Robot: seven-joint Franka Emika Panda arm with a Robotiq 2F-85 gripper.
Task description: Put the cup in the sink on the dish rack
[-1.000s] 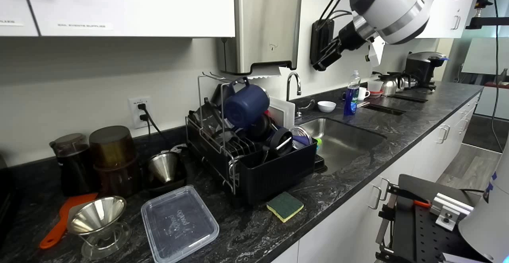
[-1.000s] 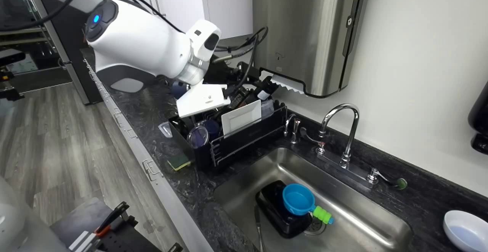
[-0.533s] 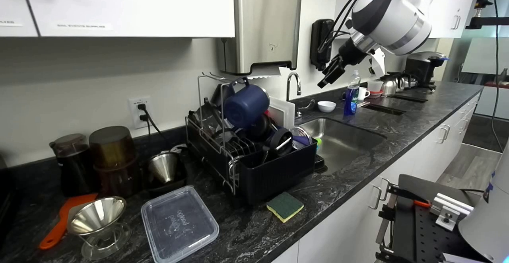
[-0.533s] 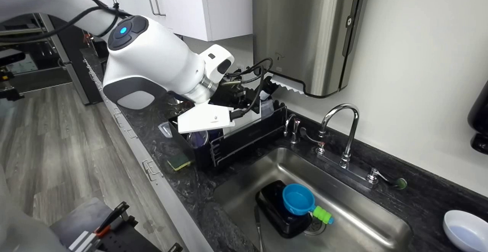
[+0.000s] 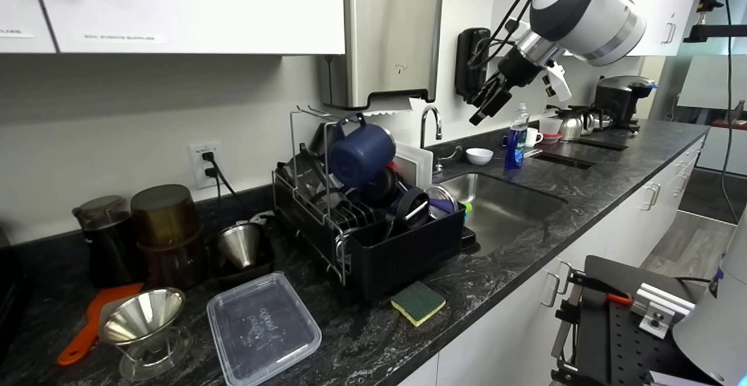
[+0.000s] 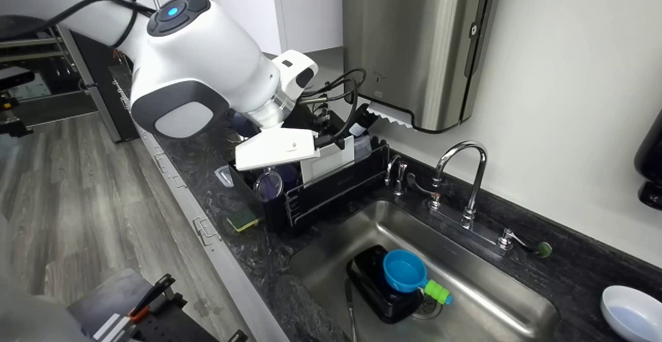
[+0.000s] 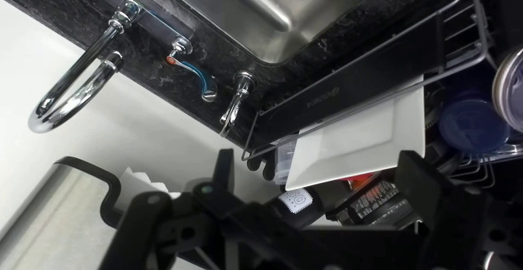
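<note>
A light-blue round cup with a green handle (image 6: 405,272) lies on a black container (image 6: 368,274) in the steel sink (image 6: 486,303). The cup is out of the wrist view. The black dish rack (image 5: 408,257) stands beside the sink and is crowded. It holds a dark blue mug (image 5: 362,153), lying tilted on top, and a white square plate (image 7: 359,139). My gripper (image 5: 477,110) is in the air, high over the sink side of the rack. In the wrist view the gripper (image 7: 316,153) has its fingers wide apart with nothing held; the plate shows beyond them.
The faucet (image 6: 468,176) rises behind the sink. A steel towel dispenser (image 6: 408,42) hangs on the wall near the arm. A white bowl (image 5: 479,156) and a blue soap bottle (image 5: 516,141) stand past the sink. A sponge (image 5: 418,302) lies before the rack.
My gripper has come down from higher up and shifted slightly away from the dispenser, then risen a little with the wrist turned. The cup, rack and sink contents have not moved.
</note>
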